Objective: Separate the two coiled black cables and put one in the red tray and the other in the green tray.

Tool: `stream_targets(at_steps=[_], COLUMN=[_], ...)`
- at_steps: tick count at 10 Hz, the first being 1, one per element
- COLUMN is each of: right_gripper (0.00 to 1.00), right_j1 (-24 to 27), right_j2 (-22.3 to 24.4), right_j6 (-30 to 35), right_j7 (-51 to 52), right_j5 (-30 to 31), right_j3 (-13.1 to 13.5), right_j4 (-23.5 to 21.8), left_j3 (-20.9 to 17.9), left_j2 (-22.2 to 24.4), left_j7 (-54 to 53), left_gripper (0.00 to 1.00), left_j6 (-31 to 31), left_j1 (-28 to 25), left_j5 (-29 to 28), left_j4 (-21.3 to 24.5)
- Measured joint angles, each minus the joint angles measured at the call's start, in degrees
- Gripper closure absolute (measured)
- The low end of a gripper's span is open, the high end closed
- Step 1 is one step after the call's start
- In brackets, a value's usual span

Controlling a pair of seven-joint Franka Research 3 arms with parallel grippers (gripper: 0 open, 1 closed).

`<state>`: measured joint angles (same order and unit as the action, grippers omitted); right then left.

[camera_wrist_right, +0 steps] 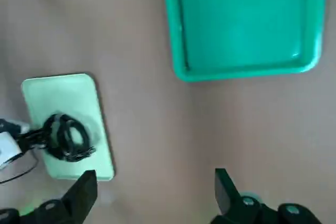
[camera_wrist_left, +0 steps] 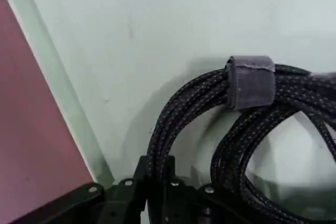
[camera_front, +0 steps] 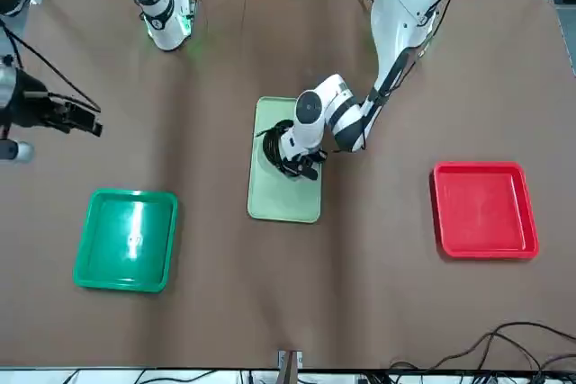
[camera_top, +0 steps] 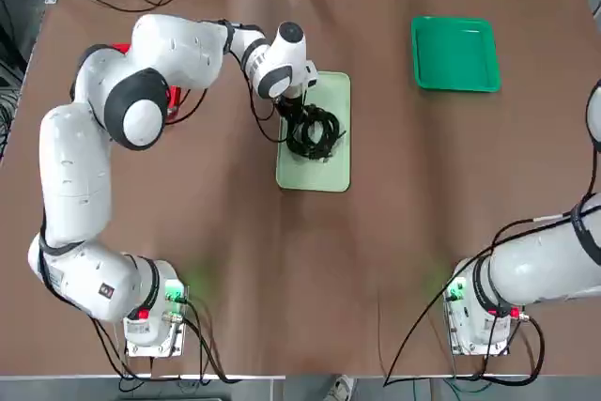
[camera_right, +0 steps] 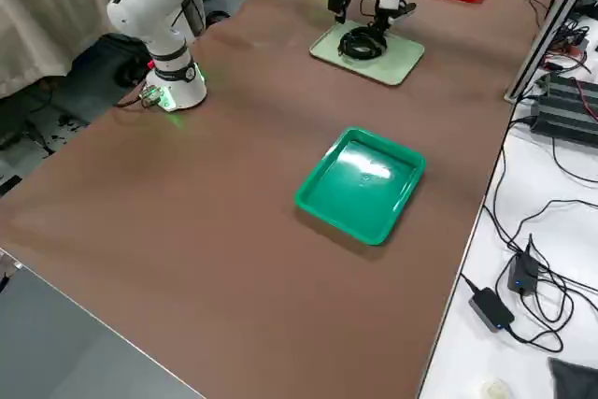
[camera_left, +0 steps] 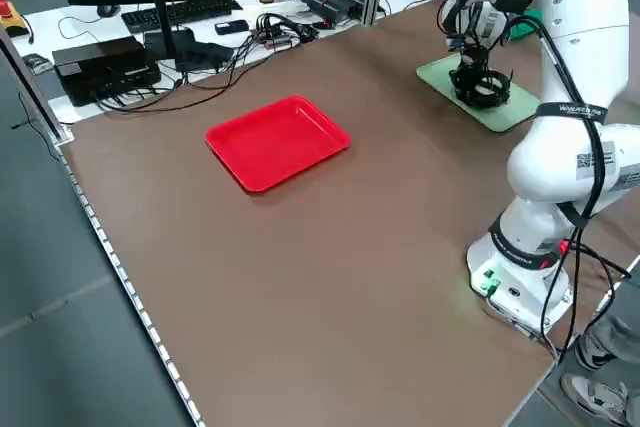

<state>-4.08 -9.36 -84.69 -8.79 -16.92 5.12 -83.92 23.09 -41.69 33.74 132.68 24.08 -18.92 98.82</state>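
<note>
Bright, even overhead light; glare on the green tray (camera_right: 360, 184); wrist views soft.

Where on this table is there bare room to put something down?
Both the red tray and the green tray lie bare, with open table between each and the pale tray. That tray is crowded: coiled cables and left gripper.
</note>
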Motion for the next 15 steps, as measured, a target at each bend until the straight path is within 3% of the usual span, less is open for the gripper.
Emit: stream_targets(at_steps=[2,6,9,11,15], right_gripper=[0.01,0.01,0.01,0.01,0.01], right_j1=[0.6,3.71,3.57,3.49,1.27], right_j2=[-4.11,-12.36,-14.11,-15.85,-20.47], right_j6=[1.7,9.35,8.74,8.65,8.64], right_j7=[0.58,13.15,25.07,31.17,36.25], right_j5=[-8.54,-24.23,-30.32,-34.49,-44.12], right_j3=[0.06,0.13,-0.03,-0.07,-0.29], right_j4=[-0.18,-2.69,-8.82,-10.02,-10.27], left_j3=[-0.08,0.9,1.64,1.68,1.68], left_j2=[1.75,8.64,13.4,16.27,16.77], left_j7=[-0.05,-1.24,-1.45,-3.34,-3.93], left_gripper=[0.85,0.89,0.89,0.89,0.89], left_j6=[0.02,-0.15,-0.16,-0.14,-0.19], left_j1=[-0.67,-2.36,-2.32,-2.37,-1.9], left_j5=[0.0,3.67,9.33,15.42,23.42], left_j4=[-0.95,-1.08,-1.19,-1.89,-7.32])
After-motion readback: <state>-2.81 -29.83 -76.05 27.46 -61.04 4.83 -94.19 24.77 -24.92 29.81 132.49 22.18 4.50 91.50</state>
